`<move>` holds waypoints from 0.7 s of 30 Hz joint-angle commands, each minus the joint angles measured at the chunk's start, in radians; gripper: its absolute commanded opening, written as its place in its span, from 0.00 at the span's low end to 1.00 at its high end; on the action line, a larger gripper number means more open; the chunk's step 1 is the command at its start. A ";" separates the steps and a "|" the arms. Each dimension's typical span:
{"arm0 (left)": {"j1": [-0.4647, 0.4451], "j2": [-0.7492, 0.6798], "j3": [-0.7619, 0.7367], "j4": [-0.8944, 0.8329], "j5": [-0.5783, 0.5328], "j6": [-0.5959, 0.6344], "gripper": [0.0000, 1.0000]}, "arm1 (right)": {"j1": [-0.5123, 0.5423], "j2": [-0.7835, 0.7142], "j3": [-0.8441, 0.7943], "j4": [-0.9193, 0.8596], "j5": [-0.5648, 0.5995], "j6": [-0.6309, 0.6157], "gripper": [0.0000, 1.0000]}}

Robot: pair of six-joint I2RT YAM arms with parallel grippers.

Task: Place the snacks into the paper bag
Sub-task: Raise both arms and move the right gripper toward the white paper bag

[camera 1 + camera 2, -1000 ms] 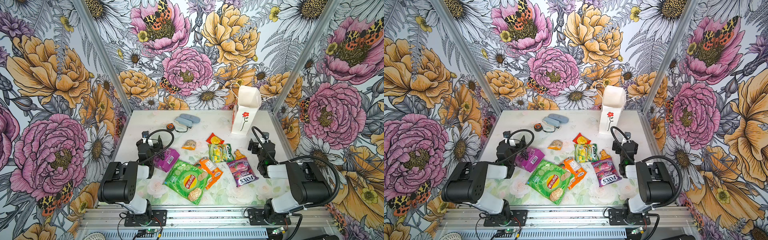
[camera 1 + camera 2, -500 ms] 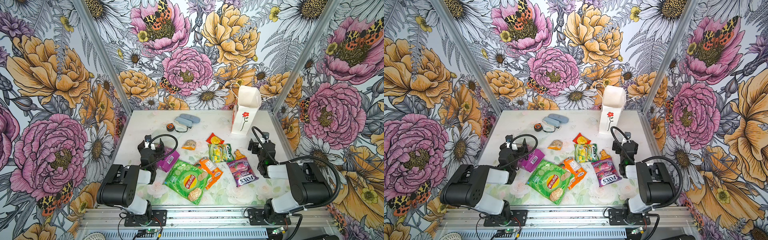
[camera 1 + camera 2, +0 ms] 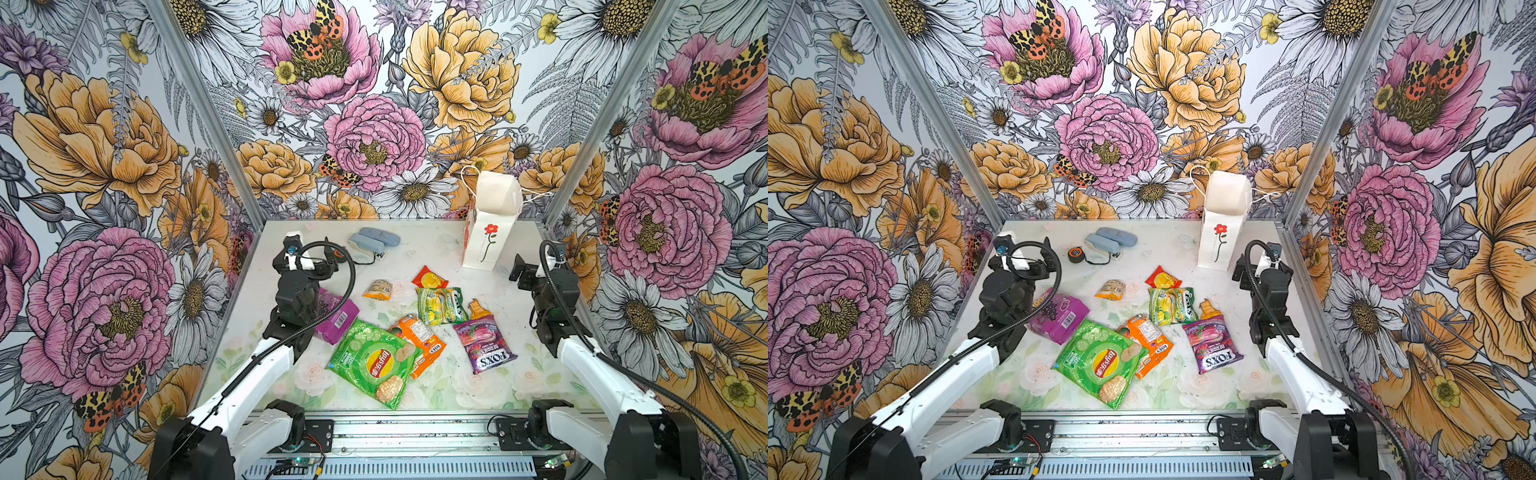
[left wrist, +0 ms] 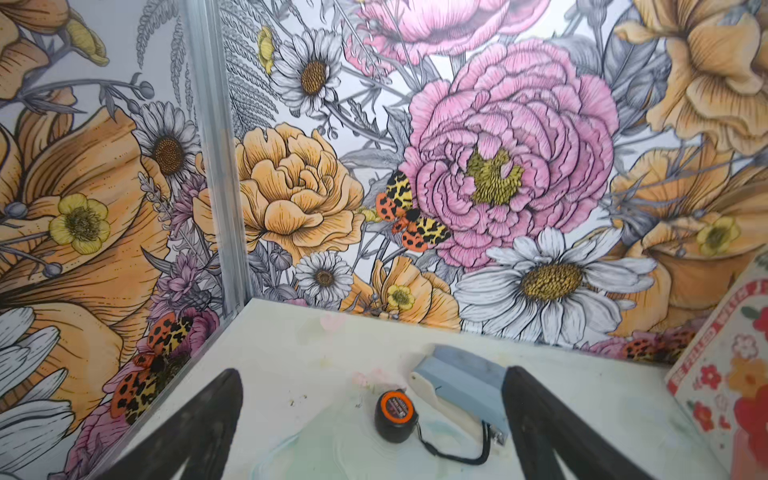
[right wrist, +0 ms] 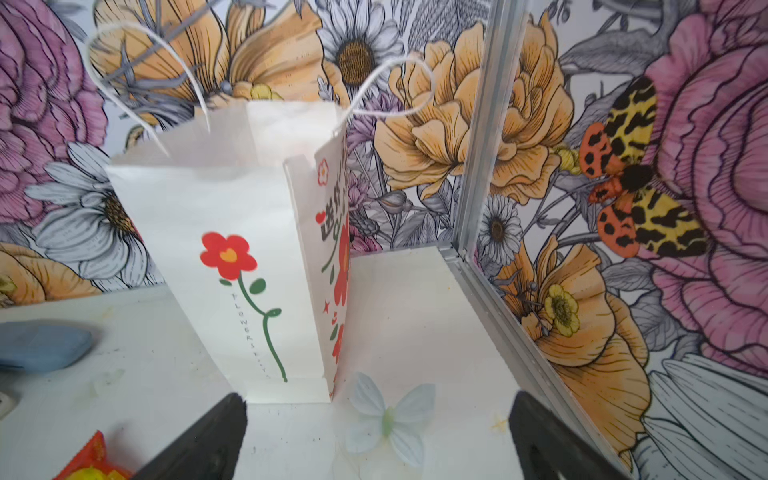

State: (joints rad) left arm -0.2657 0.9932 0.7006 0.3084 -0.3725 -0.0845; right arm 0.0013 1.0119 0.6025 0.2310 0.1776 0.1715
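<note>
Snacks (image 3: pixel 374 361) lie on the surface (image 3: pixel 436 249) outside the upright bag (image 3: pixel 490 232), between left gripper (image 4: pixel 372 374) and right gripper (image 5: pixel 380 399), both spread apart.

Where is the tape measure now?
In a top view, the tape measure lies back left on the table, beside the blue cases, just ahead of the open left gripper.

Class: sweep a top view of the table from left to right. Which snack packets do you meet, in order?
purple packet → green Lay's bag → orange packet → green-yellow packet → Fox's Berries packet. Left out because their places overlap others: small tan packet, red-yellow packet.
</note>
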 commanded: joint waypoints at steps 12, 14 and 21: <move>0.558 -0.192 0.037 -0.283 0.856 -0.648 0.99 | -0.053 -0.296 0.125 -0.369 -0.145 0.378 1.00; 0.608 -0.167 0.047 -0.274 0.961 -0.677 0.99 | -0.055 -0.321 0.113 -0.365 -0.161 0.390 1.00; 0.599 -0.082 0.101 -0.430 0.910 -0.619 0.99 | -0.055 -0.276 0.181 -0.422 -0.204 0.386 0.98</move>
State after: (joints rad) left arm 0.3458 0.8845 0.7376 0.0242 0.5251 -0.7528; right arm -0.0475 0.7044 0.7177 -0.1322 -0.0013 0.5419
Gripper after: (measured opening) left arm 0.988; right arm 0.986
